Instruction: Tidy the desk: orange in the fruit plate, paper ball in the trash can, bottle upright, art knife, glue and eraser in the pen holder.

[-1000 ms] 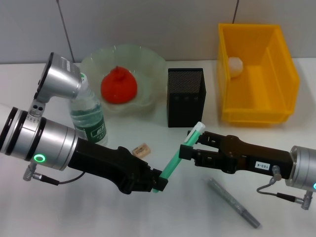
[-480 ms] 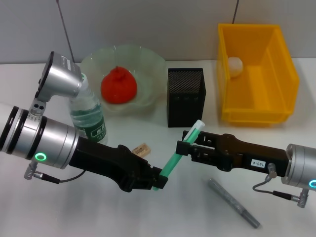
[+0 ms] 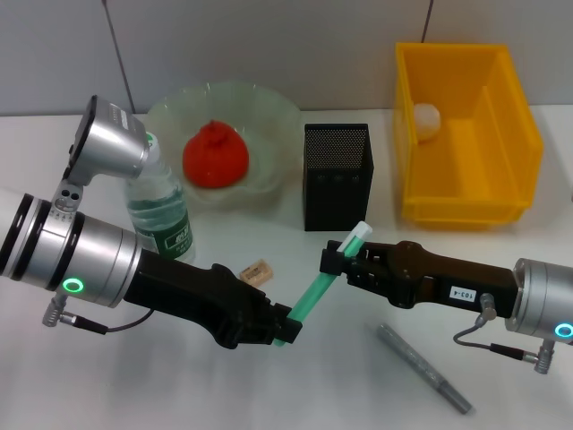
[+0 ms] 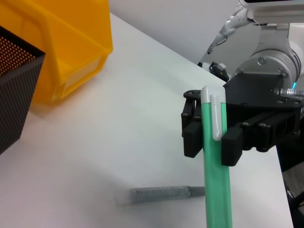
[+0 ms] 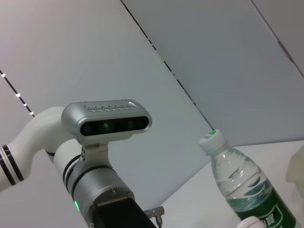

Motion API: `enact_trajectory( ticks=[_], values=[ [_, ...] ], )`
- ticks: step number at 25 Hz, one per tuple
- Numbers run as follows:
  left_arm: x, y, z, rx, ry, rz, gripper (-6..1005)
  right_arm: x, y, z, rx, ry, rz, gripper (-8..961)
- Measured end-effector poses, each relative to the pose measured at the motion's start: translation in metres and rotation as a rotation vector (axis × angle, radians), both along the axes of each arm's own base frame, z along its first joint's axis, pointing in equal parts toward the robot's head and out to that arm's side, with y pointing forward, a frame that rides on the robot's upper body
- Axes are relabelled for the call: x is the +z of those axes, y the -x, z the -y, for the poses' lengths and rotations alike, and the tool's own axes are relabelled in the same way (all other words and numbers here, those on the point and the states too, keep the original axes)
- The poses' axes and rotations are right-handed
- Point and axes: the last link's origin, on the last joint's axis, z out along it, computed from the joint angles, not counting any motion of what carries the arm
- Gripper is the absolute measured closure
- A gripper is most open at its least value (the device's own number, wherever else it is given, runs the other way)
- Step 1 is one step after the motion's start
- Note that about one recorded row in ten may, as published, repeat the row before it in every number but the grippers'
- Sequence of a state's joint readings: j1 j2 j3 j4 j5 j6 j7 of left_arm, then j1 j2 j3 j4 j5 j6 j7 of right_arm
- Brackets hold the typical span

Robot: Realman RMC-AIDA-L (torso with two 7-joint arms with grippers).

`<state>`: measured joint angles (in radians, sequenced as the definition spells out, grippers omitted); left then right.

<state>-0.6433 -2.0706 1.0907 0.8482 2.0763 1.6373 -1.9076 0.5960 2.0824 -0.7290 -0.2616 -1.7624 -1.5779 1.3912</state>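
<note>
Count: 1 orange (image 3: 215,154), 1 fruit plate (image 3: 269,112), 1 paper ball (image 3: 426,120), 1 trash can (image 3: 515,134), 1 bottle (image 3: 161,215), 1 eraser (image 3: 257,270), 1 pen holder (image 3: 337,176), 1 green stick (image 3: 327,280), 1 grey pen (image 3: 421,366). Arms: 2, so left gripper (image 3: 279,330) and right gripper (image 3: 333,264).

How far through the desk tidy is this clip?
Done: orange in fruit plate, paper ball in trash can, bottle upright. In hand: a green stick, gripped low by the left claw, the right claw around its top. Left: eraser and grey pen-like tool on the desk, outside the pen holder.
</note>
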Motion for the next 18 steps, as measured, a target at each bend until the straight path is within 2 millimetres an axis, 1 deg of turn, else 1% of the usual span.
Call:
enact_trajectory(
  ticks=[8,14,18],
  values=[
    [0.0002,-0.0006,-0.0005,0.017,0.004,-0.002,801,-0.0009,0.0019,-0.0012,0.004,-0.001,-0.001,729],
    [0.0019,0.0006,-0.0038,0.072,-0.006,-0.005,800,-0.0014,0.0022,-0.0011,0.003,0.0,-0.002,752],
    [0.0015,0.001,-0.0039,0.081,-0.005,-0.01,648,-0.0014,0.0022,-0.0012,0.003,0.0,-0.001,769]
  ],
)
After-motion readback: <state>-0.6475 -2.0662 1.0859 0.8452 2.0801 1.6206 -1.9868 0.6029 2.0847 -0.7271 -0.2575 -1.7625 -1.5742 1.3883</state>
